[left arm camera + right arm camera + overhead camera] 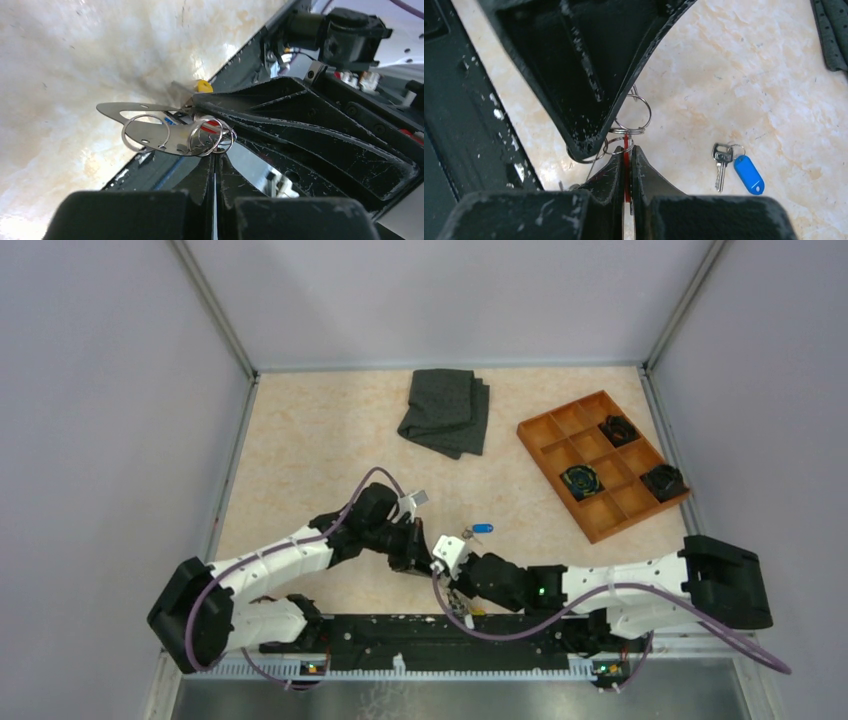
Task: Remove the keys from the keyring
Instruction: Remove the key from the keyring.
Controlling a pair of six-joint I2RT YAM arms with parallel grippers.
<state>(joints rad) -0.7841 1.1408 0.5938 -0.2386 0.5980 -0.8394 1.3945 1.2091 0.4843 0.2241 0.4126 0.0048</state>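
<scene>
The keyring [172, 141] is a flat pale metal band with several wire rings, held above the table between both grippers. My left gripper [216, 157] is shut on its ringed end; from above it [412, 548] sits near the front middle. My right gripper [626, 152] is shut on a red-headed key [626, 142] that hangs from the rings [633, 131]; from above it [442, 558] meets the left one tip to tip. A blue-tagged key [749, 174] lies loose on the table, just right of the grippers [482, 529]. A yellow bit [202, 86] shows behind the band.
A folded dark grey cloth [445, 412] lies at the back middle. An orange compartment tray [560, 410] at the back right holds black clumps. The black base rail [440, 630] runs along the near edge, close below the grippers.
</scene>
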